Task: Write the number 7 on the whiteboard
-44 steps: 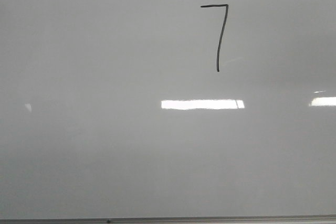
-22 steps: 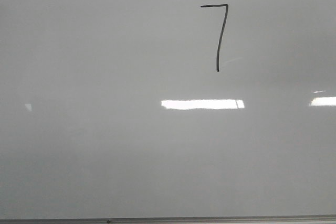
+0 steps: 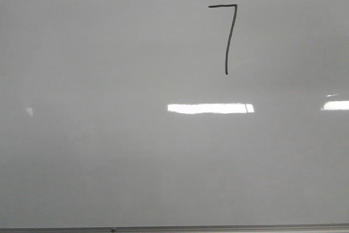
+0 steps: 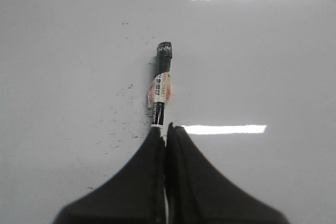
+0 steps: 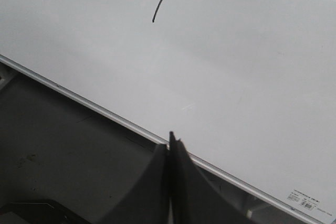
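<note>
The whiteboard (image 3: 109, 80) fills the front view, with its thin grey frame edge (image 3: 174, 228) along the near side. The number 7 (image 3: 229, 36) is drawn in thin black line at the upper right of the board. Neither gripper shows in the front view. In the left wrist view my left gripper (image 4: 165, 127) is shut and empty near a marker (image 4: 160, 90) with a black end and a white label, which rests at the board (image 4: 273, 66). In the right wrist view my right gripper (image 5: 170, 140) is shut and empty over the board's frame edge (image 5: 105, 111). The lower end of the 7's stem (image 5: 160, 3) shows there.
Bright glare patches (image 3: 210, 108) lie on the board. Small black specks (image 4: 126, 93) mark the board beside the marker. A dark table surface (image 5: 63, 145) lies outside the frame edge. A small printed sticker (image 5: 303, 199) sits near the board's corner.
</note>
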Robot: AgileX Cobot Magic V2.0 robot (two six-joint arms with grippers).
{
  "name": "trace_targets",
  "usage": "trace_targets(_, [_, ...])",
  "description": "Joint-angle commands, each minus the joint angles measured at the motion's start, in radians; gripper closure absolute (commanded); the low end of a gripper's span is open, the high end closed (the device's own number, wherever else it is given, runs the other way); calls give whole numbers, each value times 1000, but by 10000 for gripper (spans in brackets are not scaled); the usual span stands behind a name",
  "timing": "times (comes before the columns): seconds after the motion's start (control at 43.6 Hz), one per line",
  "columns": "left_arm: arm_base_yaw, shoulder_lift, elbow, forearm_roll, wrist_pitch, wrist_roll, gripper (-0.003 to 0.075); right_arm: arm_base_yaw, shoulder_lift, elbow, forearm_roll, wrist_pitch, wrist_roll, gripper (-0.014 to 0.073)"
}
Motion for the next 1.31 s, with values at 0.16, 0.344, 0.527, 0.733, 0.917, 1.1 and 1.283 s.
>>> trace_targets(0.16, [1,-12,13,0,-80,0,741,-114,-79,113,-33,-223,-1,713])
trace_targets(0.344, [1,-12,13,0,-80,0,741,-255,-218,367,-32,-538,-1,713])
trace_targets(0.527, [1,-12,13,0,-80,0,741,-315,-343,606,-29,-803,-1,713])
trace_targets(0.733, [1,-12,13,0,-80,0,741,-325,-434,803,-29,-1022,-1,713])
trace_targets(0.917, [1,-12,13,0,-80,0,741,-350,-491,937,-28,-1159,-1,713])
trace_targets(1.1, [1,-12,13,0,-80,0,741,-351,-494,1002,-28,-1211,-1,713])
trace_targets(1.283, [1,-12,13,0,-79,0,741,-351,-494,1003,-28,-1210,-1,713])
